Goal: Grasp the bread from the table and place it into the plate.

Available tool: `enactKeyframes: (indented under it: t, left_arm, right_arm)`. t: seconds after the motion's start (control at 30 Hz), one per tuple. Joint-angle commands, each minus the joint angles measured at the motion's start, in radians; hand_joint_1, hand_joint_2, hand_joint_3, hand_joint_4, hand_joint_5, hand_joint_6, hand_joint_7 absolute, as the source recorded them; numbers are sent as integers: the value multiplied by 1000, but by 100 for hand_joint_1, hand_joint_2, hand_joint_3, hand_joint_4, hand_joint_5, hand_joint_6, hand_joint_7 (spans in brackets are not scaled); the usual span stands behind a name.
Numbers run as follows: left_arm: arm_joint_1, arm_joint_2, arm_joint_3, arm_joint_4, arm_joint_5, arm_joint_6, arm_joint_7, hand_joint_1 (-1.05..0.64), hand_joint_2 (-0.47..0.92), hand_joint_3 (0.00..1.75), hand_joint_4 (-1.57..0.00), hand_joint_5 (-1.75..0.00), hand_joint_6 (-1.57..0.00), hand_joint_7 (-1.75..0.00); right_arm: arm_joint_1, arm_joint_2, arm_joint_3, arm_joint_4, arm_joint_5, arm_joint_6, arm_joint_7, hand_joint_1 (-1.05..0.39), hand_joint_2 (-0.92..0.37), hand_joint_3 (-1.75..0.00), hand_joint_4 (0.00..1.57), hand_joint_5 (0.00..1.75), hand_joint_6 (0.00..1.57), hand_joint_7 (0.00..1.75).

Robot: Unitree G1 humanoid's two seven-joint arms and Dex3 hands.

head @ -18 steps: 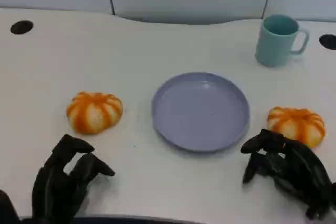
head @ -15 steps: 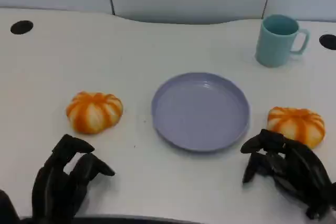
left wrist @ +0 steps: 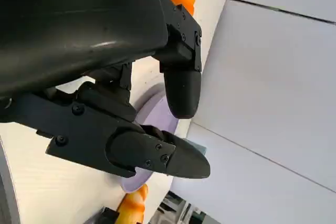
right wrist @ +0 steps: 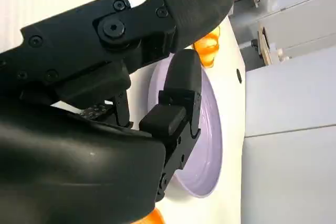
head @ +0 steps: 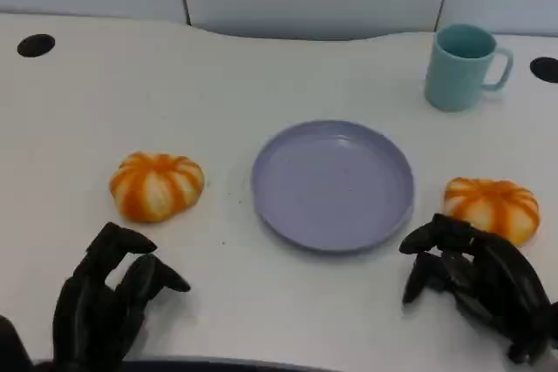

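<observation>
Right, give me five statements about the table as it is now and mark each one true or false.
1. The plate has nothing on it. True.
2. The left hand holds a bread roll. False: it holds nothing, and the left roll lies on the table ahead of it.
3. One roll lies on each side of the plate. True: the right roll lies at its other side.
4. The mug lies tipped over. False: it stands upright, beyond the plate.
5. The right hand sits just in front of the right roll, holding nothing. True.
</observation>
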Motion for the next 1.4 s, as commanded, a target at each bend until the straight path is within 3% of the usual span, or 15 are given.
enactKeyframes:
  t: [0.03, 0.37, 0.7, 0.9, 1.0, 1.1, 1.27, 1.4]
  left_arm:
    - [0, 16, 3, -3, 1, -4, 3, -72, 92, 12, -54, -175, -35, -175]
    - [3, 17, -3, -26, 10, -16, 7, -73, 92, 12, -52, -175, -35, -175]
    - [-2, 42, -52, -55, 179, -260, 81, -73, 92, 24, -36, -175, -24, -166]
    - [-42, 104, -94, -76, 279, -362, 135, -67, 92, 27, -28, -175, -14, -163]
    - [-50, 135, -120, -133, 323, -330, 175, -60, 92, 20, -19, -175, -15, -153]
    - [-64, 194, -145, -179, 441, -335, 248, -58, 92, 18, -7, -172, -15, -126]
    - [-118, 319, -183, -225, 731, -337, 436, -60, 92, 15, -1, -151, -18, -94]
    - [-167, 411, -234, -244, 910, -319, 545, -68, 92, 14, 0, -146, -22, -72]
  right_arm:
    - [23, -10, -10, 37, 5, 18, 7, -51, -92, -14, 65, 155, 72, 103]
    - [25, -6, -11, 25, 4, 30, 2, -51, -92, -14, 65, 156, 72, 103]
    - [30, -7, -3, 12, -1, 30, -8, -52, -92, -13, 65, 156, 72, 104]
    - [31, -3, -2, 16, -5, 24, -20, -52, -92, -13, 65, 155, 73, 104]
    - [33, -4, 3, 13, -10, 20, -23, -53, -92, -13, 65, 155, 73, 104]
    - [32, -3, 5, 13, -7, 21, -20, -53, -92, -13, 65, 156, 72, 105]
    - [32, -1, 6, 12, -6, 28, -25, -54, -92, -13, 65, 156, 73, 105]
    - [32, -2, 9, 17, -12, 10, -25, -54, -92, -13, 65, 156, 72, 105]
